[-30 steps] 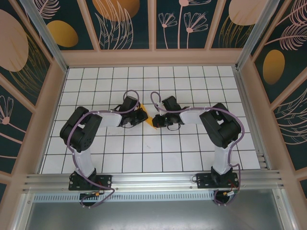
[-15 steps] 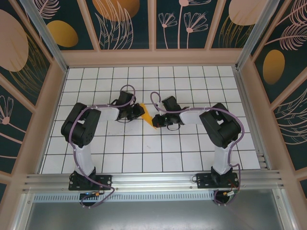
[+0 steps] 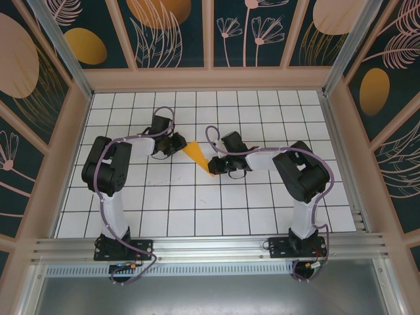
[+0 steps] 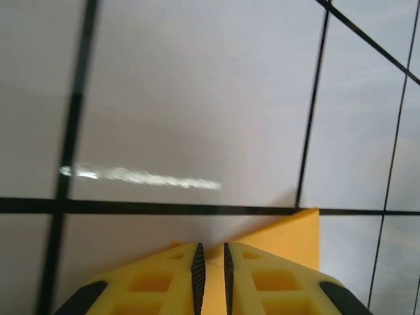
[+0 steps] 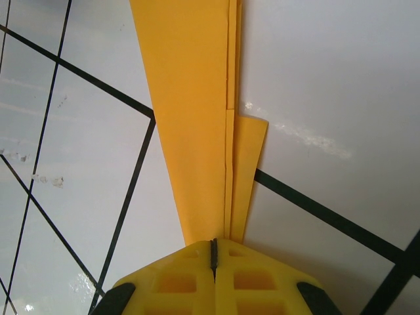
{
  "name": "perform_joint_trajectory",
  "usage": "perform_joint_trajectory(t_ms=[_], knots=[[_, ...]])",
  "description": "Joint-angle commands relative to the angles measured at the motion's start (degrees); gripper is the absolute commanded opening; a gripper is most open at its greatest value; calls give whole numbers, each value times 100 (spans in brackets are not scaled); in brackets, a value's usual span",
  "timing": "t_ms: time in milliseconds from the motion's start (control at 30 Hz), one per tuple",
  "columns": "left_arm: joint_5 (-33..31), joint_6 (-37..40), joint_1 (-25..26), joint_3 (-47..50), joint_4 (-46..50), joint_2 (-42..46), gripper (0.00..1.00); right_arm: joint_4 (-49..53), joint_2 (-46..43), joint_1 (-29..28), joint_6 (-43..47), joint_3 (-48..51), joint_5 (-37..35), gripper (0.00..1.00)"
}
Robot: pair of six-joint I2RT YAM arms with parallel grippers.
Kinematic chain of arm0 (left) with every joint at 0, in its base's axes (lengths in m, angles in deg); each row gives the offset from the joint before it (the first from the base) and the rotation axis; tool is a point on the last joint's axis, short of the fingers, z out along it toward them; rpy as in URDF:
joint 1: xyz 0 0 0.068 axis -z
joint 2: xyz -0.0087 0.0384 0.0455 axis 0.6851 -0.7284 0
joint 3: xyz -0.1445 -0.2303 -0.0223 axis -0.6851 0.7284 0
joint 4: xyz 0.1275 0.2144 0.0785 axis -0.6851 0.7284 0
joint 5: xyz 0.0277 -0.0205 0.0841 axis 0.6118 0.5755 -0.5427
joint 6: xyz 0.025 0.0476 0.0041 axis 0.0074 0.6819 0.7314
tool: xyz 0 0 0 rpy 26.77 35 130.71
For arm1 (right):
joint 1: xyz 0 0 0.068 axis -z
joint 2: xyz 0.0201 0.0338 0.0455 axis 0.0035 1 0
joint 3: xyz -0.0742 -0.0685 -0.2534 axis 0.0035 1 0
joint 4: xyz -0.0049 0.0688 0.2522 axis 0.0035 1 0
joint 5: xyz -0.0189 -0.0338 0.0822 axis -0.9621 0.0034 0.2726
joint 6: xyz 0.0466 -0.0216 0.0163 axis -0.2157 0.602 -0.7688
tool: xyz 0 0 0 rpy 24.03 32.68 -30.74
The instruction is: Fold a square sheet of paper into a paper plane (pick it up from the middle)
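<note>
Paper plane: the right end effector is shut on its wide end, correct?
Not the wide end. The right end effector is shut on the narrow end of the paper plane; the right wrist view shows the paper widening away from the closed jaws.

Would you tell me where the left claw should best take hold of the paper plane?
Probably its wide tail end, coming from the left: the paper plane lies flat, the right claw pinches the narrow tip, and the tail faces the left claw.
</note>
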Motion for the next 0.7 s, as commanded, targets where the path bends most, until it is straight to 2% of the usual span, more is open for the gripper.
perform_joint_trajectory(t_ms=[0,167,433,567,667], knots=[[-918,238,-336,-12,340,75,21,1183,467,57,100,374,-849,0],[-1079,311,-411,-83,515,271,24,1183,406,50,66,179,-732,0],[-1158,-25,-407,126,780,1109,38,1270,-243,37,-165,-712,-456,1],[-951,-191,-386,496,723,1501,41,1160,-849,46,-327,-874,-673,15],[-917,-239,-296,712,742,1880,44,1030,-1378,81,-473,-687,-1345,30]])
